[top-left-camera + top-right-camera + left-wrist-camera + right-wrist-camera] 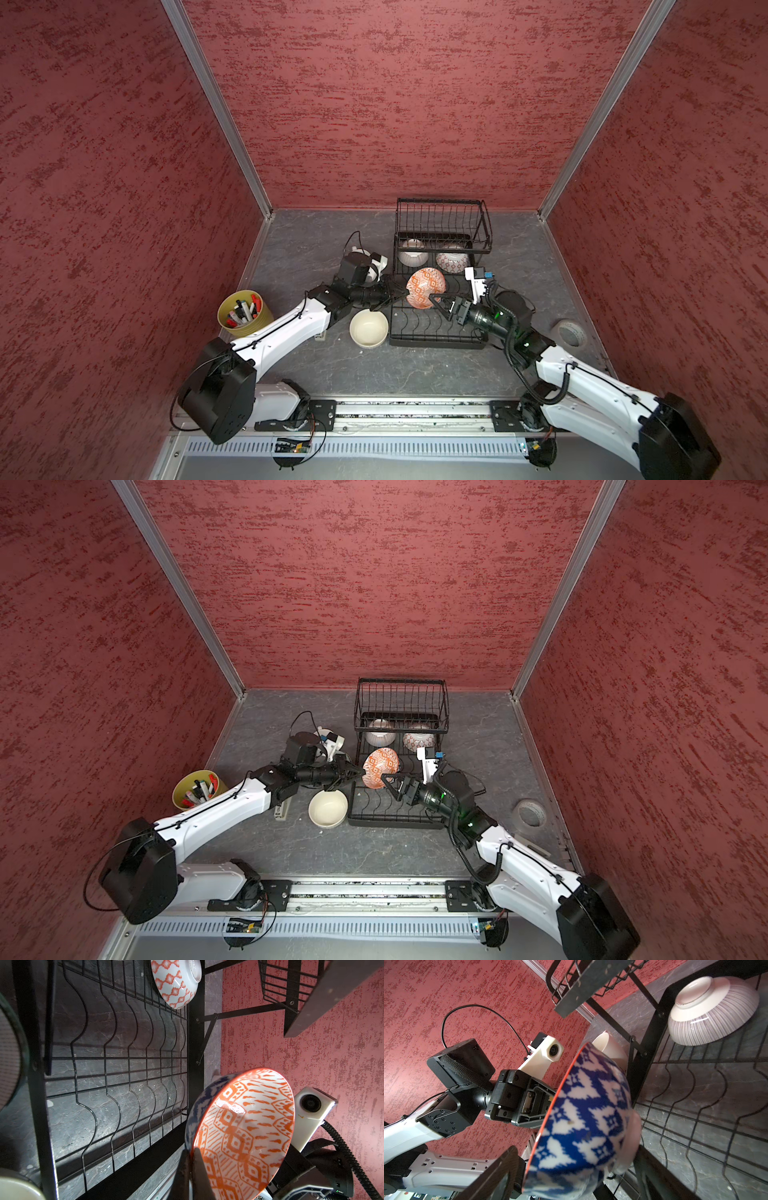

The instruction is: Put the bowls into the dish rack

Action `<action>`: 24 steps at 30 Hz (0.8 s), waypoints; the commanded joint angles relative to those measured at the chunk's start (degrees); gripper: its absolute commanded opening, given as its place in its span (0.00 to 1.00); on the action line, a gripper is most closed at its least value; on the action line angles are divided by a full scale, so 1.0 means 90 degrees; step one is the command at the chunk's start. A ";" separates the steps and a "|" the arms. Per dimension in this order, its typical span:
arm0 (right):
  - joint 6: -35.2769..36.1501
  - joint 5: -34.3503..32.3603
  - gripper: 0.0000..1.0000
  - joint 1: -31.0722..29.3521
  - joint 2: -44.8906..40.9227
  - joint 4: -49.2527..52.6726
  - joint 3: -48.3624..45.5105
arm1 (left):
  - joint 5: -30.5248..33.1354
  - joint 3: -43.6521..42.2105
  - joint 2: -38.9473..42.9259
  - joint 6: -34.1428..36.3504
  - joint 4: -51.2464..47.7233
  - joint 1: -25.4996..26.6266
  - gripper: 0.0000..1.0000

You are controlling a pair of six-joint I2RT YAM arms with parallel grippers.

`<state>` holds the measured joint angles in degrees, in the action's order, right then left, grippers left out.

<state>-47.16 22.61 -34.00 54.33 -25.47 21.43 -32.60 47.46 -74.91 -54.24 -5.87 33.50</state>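
In both top views the left gripper (402,295) pinches the rim of the orange bowl (426,287) and holds it on edge over the lower tier of the rack (440,344). Behind it a striped bowl (412,255) and a diamond bowl (452,261) lie mouth-down, and a cream bowl (368,328) waits on the table just beside the rack. The right gripper (439,305) reaches in from the opposite side, jaws apart astride the bowl's near edge. A thin rim pinch on glazed ceramic looks likely to pivot or slip if those jaws knock the bowl before they close, and it would then drop onto the wires. The left arm stretches forward with its wrist level, while the right forearm comes in low over the rack's front corner. In the left wrist view the fingers (199,1169) are clamped on the rim, one inside and one outside, with bare wavy slots beside the bowl. In the right wrist view the bowl's blue outside fills the gap between the right fingers (502,1167), which stand wide; I cannot tell whether they touch it. If the left lets go too early, the bowl falls, and a rack post stands close behind it.
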 commanded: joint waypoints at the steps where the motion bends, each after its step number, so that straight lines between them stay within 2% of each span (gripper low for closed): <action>1: -0.0025 -0.0117 0.86 0.0028 -0.0040 -0.0235 -0.0012 | -0.0267 -0.0056 0.0004 -0.0136 0.0533 0.0031 0.00; 16: -0.0034 -0.0043 0.71 0.0028 0.0067 -0.0411 -0.0007 | -0.0286 -0.0106 -0.0036 -0.0184 0.0642 0.0038 0.00; 24: -0.0039 -0.0022 0.79 0.0028 0.0115 -0.0434 0.0003 | -0.0284 -0.0108 -0.0036 -0.0171 0.0651 0.0038 0.00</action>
<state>-47.55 22.48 -33.91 55.20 -26.74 21.41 -33.54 46.65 -75.02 -55.72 -2.94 33.52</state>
